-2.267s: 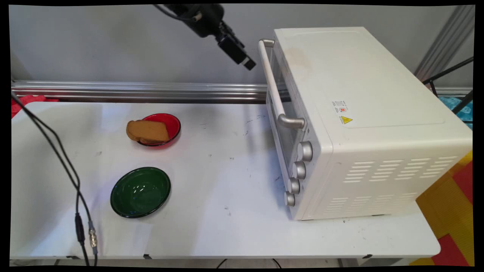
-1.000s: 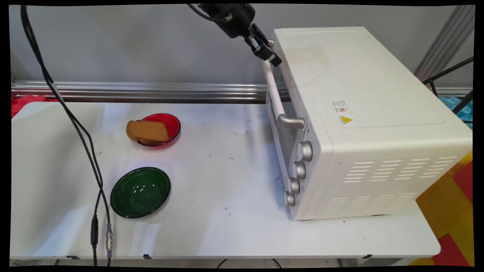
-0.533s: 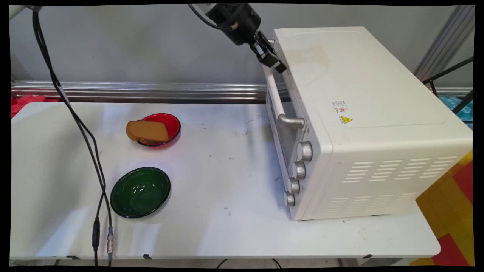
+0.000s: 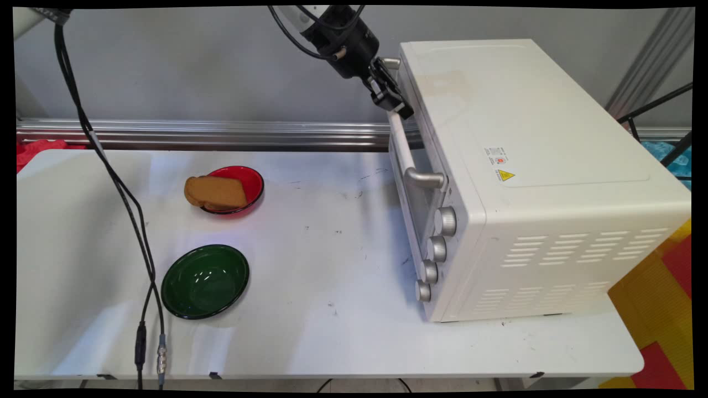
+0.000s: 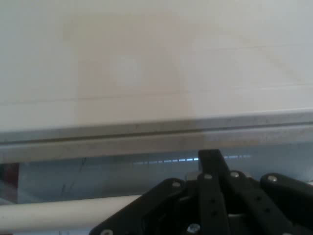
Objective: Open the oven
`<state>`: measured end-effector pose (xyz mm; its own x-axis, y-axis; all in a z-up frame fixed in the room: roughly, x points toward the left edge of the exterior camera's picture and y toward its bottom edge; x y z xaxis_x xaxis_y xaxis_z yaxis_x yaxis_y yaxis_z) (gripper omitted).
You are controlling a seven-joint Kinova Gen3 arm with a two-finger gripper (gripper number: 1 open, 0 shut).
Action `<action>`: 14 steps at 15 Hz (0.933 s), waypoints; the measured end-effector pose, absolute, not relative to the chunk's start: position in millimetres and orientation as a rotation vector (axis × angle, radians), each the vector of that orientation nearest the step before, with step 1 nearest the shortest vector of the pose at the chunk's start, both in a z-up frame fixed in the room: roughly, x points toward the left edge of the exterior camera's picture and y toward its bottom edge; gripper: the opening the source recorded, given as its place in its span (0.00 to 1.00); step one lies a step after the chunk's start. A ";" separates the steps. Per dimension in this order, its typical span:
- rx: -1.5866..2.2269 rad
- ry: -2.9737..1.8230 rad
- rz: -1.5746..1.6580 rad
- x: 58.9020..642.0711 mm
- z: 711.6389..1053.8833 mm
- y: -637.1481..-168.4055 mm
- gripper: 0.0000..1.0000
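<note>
Pinching the white bar handle (image 4: 402,145) of the cream metal toaster oven (image 4: 531,166), our black two-finger claw (image 4: 394,103) could slip off.

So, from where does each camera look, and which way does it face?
Main view: fixed above the table's near side, looking down across it to the wall; shows the arm's black pincer at the oven handle.
Hand view: on the hand, looking along the pincer at the oven's top front edge; its black linkage rises from below.
Both share the oven, handle and pincer.
</note>
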<state>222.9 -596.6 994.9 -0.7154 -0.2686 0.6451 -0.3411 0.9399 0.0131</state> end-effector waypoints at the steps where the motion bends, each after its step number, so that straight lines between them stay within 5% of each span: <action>1: 0.428 -2.413 0.139 223.2 992.8 -596.8 0.00; 14: 0.448 -2.540 0.086 268.2 969.5 -566.0 0.00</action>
